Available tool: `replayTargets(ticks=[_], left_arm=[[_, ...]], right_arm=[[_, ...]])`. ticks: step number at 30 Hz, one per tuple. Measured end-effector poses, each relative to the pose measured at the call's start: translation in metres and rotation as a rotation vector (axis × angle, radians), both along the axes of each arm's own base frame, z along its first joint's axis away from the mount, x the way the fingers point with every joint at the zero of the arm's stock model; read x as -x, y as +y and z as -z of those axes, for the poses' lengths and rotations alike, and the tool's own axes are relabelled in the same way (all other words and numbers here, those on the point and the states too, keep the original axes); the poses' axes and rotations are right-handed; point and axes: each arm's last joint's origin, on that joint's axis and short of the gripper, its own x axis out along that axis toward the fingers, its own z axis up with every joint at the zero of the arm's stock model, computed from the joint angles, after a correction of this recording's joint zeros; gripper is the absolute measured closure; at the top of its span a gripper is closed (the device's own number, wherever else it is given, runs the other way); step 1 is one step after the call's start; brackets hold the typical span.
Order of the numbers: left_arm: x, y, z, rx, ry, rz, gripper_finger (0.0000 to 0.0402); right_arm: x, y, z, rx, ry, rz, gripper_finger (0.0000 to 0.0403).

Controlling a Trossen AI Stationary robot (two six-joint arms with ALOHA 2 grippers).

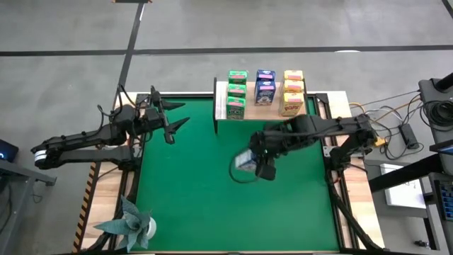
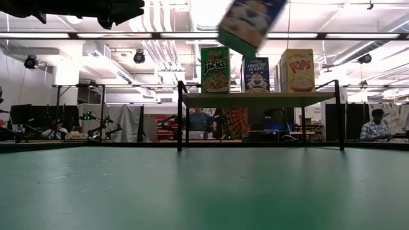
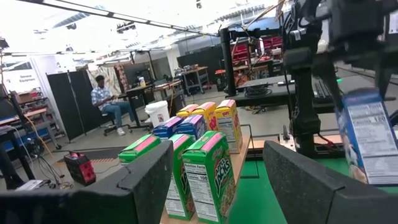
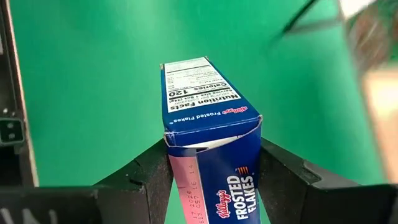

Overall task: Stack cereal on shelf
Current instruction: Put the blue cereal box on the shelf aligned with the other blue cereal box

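The shelf stands at the mat's far edge on black legs. It carries three green boxes, two blue boxes and three yellow boxes, all standing upright on the plank. My right gripper hangs over the middle of the mat, shut on a third blue box. That box shows high and tilted in the low view. My left gripper is open and waits over the mat's far-left part, facing the shelf. My right gripper pinches the blue cereal box between its two fingers, one on each of two opposite faces, close to the box's near end. The fingers slant down from the table's right. The box is lifted clear of the mat and tilted.
A teal folded paper plant sits at the mat's near-left corner. The green mat covers most of the table. Cables and equipment lie beyond the table's right edge. People sit in the room behind.
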Motion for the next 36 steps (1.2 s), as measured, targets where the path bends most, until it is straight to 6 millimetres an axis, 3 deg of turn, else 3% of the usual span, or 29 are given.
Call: replayTargets(ticks=[7,12,16,29,36], left_arm=[[0.0,0.0,0.0,0.0,0.0,0.001,0.0168],[0.0,0.0,0.0,0.0,-0.001,0.001,0.0168],[0.0,0.0,0.0,0.003,-0.001,0.001,0.0168],[0.0,0.0,0.0,0.003,0.0,0.001,0.0168],[0.0,0.0,0.0,0.003,0.0,0.001,0.0168]], right_arm=[[-0.022,-0.015,-0.026,0.078,-0.102,-0.115,0.0216],[-0.029,-0.03,-0.029,0.135,-0.039,-0.166,0.0216],[-0.025,-0.045,-0.021,0.174,0.047,-0.184,0.0216],[-0.002,-0.081,-0.039,0.408,0.059,-0.127,0.0216],[-0.001,-0.097,-0.036,0.424,0.091,-0.115,0.0217]])
